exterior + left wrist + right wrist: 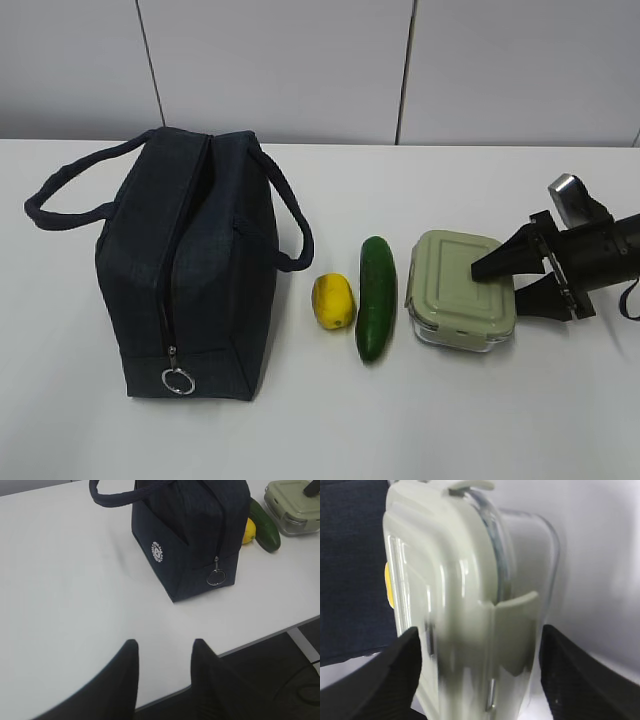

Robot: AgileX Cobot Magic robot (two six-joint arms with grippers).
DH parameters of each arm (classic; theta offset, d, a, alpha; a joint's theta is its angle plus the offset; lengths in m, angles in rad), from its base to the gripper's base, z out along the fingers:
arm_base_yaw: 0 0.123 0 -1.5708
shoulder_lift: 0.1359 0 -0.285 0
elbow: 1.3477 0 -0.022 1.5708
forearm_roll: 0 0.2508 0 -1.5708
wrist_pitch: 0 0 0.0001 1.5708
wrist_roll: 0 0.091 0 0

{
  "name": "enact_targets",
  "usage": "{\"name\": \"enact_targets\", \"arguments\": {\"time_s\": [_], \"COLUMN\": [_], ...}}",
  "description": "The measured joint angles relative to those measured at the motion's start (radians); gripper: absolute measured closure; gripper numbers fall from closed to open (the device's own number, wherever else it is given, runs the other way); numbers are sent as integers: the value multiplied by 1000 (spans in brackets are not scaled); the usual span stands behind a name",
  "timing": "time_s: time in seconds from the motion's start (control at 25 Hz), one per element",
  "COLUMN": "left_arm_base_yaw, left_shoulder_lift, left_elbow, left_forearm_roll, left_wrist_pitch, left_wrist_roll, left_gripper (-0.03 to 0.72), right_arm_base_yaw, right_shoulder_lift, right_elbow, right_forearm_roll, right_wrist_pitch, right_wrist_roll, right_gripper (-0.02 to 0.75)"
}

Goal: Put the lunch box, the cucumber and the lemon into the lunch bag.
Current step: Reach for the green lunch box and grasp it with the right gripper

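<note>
Jaws apart on both arms: the right gripper [510, 282] stands spread at the right end of the lunch box [458, 285], one finger over the lid's edge and one lower beside the glass wall; whether either touches cannot be told. From the right wrist camera its two fingers [395, 680] flank the box's end, with the snap flap between them. The box, lid on, sits on the white table [520, 420] just right of the cucumber [376, 297], a narrow gap between them. The lemon [333, 300] lies close at the cucumber's left, and the lunch bag [185, 270] stands upright just beyond it, zipper run to the near end with the ring pull [177, 381] hanging there, its right handle drooping toward the lemon. Open tabletop stretches in front of the row and behind it to the wall. The left gripper [165, 652] hangs partly spread over the table's near edge, holding nothing, well apart from the bag, with bare table between. Beyond that edge the floor shows dark.
</note>
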Motion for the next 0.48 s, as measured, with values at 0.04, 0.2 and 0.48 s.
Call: {"name": "enact_targets", "arguments": {"time_s": [0.04,0.2,0.48], "left_arm_base_yaw": [0,0,0], "left_shoulder_lift": [0,0,0], "left_elbow": [0,0,0], "left_forearm_roll": [0,0,0], "left_wrist_pitch": [0,0,0], "left_wrist_roll": [0,0,0], "left_gripper": [450,450,450], "right_arm_base_yaw": [0,0,0], "right_shoulder_lift": [0,0,0], "right_elbow": [0,0,0], "right_forearm_roll": [0,0,-8], "right_wrist_pitch": [0,0,0], "right_wrist_roll": [-2,-5,-13], "right_gripper": [193,193,225]}}
